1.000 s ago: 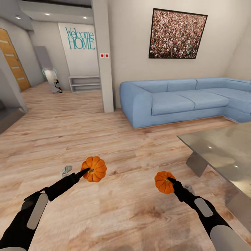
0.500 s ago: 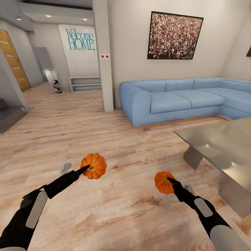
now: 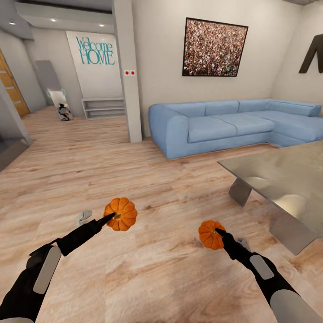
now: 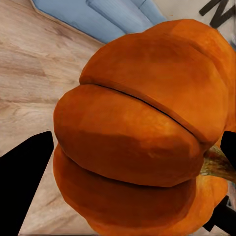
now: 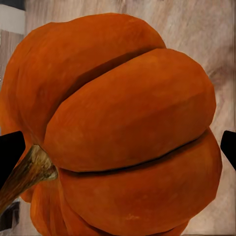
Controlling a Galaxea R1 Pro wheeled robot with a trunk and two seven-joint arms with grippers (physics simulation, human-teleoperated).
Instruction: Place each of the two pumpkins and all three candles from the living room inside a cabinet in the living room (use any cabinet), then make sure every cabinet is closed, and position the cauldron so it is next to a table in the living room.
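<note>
The left arm reaches forward and slightly inward, low over the plank floor (image 3: 148, 278), its left gripper (image 3: 112, 218) clamped on a pumpkin (image 3: 121, 214) held at its tip; the black fingers (image 4: 22, 172) flank the fruit on either side in the left wrist view. This pumpkin (image 4: 142, 132) is bright orange and deeply ribbed, its tan stem (image 4: 219, 164) lying against one finger. The right arm mirrors the pose, stretched forward from the lower right, and the right gripper (image 3: 218, 233) grips a second pumpkin (image 3: 210, 234) (it looks a little smaller in the head view). That one (image 5: 128, 128) is the same ribbed orange, with a woody stem (image 5: 24, 177) beside a fingertip (image 5: 10, 150). Ahead and to the right of the right gripper stands the glass table (image 3: 282, 179); the blue sofa (image 3: 215, 128) lies well beyond both grippers.
</note>
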